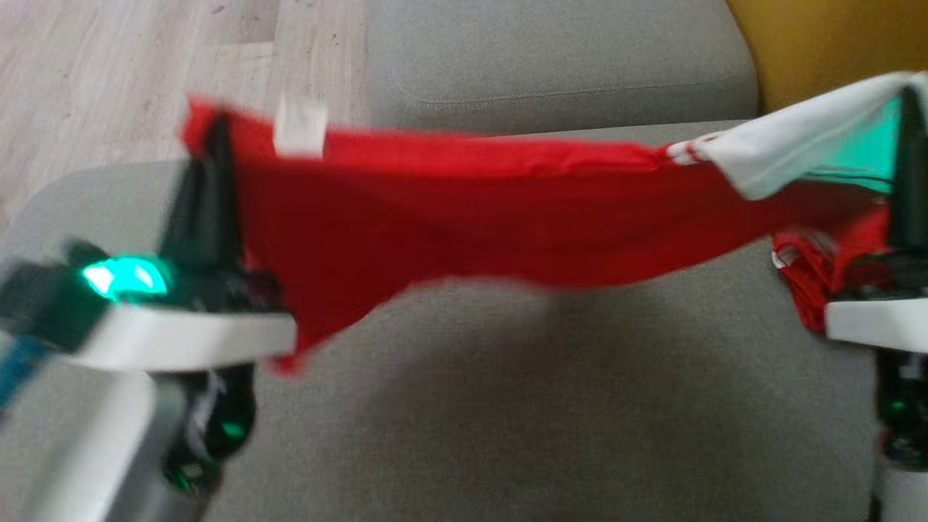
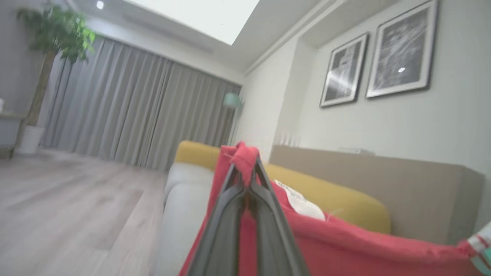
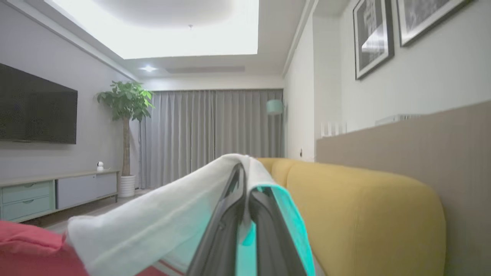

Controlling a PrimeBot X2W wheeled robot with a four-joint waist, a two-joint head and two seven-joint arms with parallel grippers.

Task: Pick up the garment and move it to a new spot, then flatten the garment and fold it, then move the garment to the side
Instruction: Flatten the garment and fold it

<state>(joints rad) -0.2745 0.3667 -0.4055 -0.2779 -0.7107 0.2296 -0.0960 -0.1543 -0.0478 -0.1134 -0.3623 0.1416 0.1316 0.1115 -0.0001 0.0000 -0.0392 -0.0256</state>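
A red garment (image 1: 464, 210) with a white and teal part (image 1: 805, 148) hangs stretched between both grippers above the grey sofa seat. My left gripper (image 1: 214, 134) is shut on its red left corner; in the left wrist view the gripper (image 2: 244, 168) pinches red cloth (image 2: 345, 245) between its tips. My right gripper (image 1: 910, 101) is shut on the white and teal end; the right wrist view shows the gripper (image 3: 245, 172) clamped on the white fold (image 3: 161, 214). The garment's lower edge sags toward the cushion.
The grey sofa seat (image 1: 507, 406) lies under the garment, with another cushion (image 1: 551, 65) behind it. A yellow backrest (image 1: 819, 43) stands at the far right. Wooden floor (image 1: 130, 72) lies to the far left. A potted plant (image 3: 124, 103) and a TV cabinet (image 3: 57, 191) stand across the room.
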